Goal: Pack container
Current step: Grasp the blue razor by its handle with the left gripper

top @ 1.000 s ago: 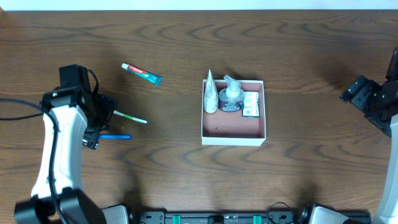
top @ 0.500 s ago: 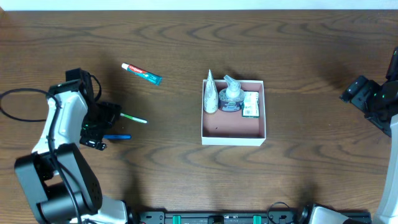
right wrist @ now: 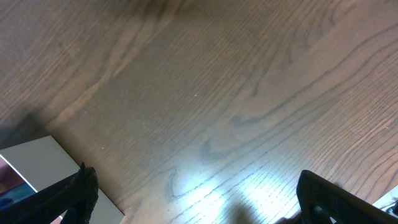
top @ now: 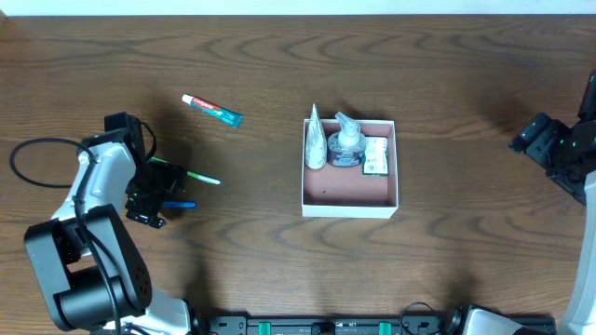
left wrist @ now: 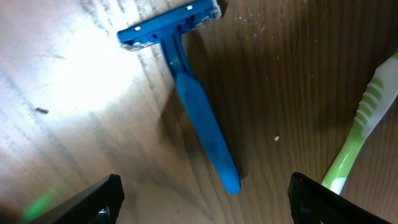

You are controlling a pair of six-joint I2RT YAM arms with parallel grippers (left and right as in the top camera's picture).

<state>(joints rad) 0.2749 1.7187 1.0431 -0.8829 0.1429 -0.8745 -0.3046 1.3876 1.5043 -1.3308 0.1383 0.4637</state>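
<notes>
The left hand (left wrist: 212, 200) hangs low over the desk (top: 447, 74) with its fingers spread wide. The handle end of a blue razor (left wrist: 199, 124) lies between the fingertips. Nothing is pinched, and the razor rests flat on the wood. Just beyond it lies a green toothbrush (left wrist: 357, 127), also untouched.

Further in, near the middle of the desk, the container (top: 349, 189) stands open. Three things are lined up along its far wall: a white tube (top: 316, 141), a pump bottle (top: 346, 144) and a small white-and-green packet (top: 376, 156). The near half of its pink floor is bare.

At the right edge, well apart from everything, the right hand (right wrist: 208, 196) is spread too and holds nothing, with only bare wood beneath it.

Farthest out lies the toothpaste (top: 212, 110), beyond the toothbrush and well apart from the container.

By this count the packing looks about half done, with three things in and three still on the desk. The step in hand seems to be picking up the razor, with the toothbrush and toothpaste left after it.
</notes>
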